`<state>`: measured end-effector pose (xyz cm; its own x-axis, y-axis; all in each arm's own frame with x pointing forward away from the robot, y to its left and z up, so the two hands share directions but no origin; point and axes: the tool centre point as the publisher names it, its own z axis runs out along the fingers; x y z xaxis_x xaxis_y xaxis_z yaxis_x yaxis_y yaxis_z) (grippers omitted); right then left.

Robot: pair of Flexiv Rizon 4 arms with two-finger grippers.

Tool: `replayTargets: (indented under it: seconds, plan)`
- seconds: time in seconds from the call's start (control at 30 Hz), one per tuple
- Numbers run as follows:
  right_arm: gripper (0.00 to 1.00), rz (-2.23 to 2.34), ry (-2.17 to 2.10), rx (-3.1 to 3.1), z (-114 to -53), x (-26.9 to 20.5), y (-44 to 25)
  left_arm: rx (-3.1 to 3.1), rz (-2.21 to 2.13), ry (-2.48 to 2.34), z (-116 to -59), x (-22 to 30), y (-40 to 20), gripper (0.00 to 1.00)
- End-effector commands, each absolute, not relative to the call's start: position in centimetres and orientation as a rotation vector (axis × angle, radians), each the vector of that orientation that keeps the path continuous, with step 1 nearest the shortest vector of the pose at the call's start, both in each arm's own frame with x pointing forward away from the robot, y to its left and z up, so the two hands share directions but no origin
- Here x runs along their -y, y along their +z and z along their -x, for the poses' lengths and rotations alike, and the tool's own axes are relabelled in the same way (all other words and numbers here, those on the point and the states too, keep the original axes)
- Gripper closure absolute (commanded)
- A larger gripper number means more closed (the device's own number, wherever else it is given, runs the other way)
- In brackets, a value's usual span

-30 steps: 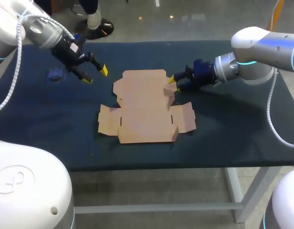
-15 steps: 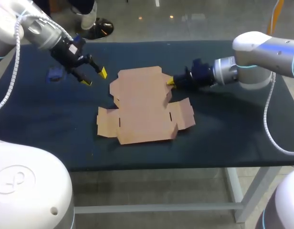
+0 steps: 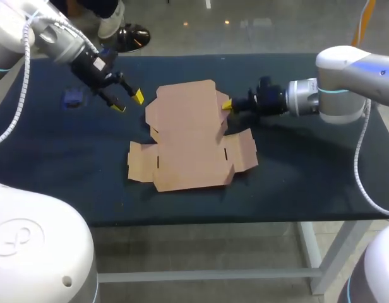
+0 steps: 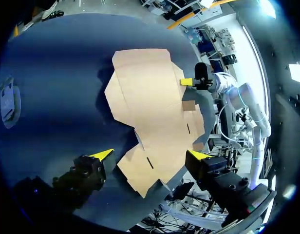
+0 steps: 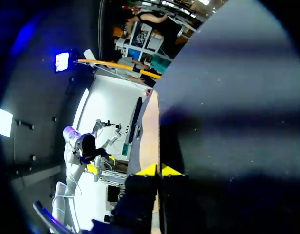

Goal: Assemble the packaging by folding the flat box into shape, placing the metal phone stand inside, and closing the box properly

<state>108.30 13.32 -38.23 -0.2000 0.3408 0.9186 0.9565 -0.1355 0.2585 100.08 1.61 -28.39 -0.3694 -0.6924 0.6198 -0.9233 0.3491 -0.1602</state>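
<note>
centre: flat box (image 3: 188, 136) | far left: phone stand (image 3: 73, 96) | passage: table (image 3: 201, 205) strip along near edge

Left arm (image 3: 49, 35), right arm (image 3: 346, 76): white-grey rounded shells, cyan joint rings, pale external cables. Left gripper (image 3: 129, 102), right gripper (image 3: 227, 105): black bodies, yellow tips.

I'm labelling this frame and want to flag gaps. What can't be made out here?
1. Head view: the small blue object beside the left gripper is too small and blurred to identify.
2. Right wrist view: the flat box appears only edge-on between the right gripper fingers, so its panels are hidden.
3. Head view: only one of the right gripper's yellow tips shows; the flat box hides the other.
</note>
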Motion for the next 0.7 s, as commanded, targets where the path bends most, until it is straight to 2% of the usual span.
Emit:
replayTargets:
  seconds: [0.03,0.3,0.7]
  plan:
    - [1.00,1.450,-1.384,1.543,-107.7,-12.9,-37.6,2.204,-1.380,0.762,-99.9,-1.6,-28.4,0.00]
    - [1.00,1.406,-1.417,1.553,-107.1,-12.5,-35.9,2.288,-1.398,0.973,-99.7,-1.5,-28.5,0.00]
    - [1.00,1.406,-1.417,1.553,-107.1,-12.5,-35.9,2.304,-1.387,0.981,-99.8,-1.5,-28.5,0.00]
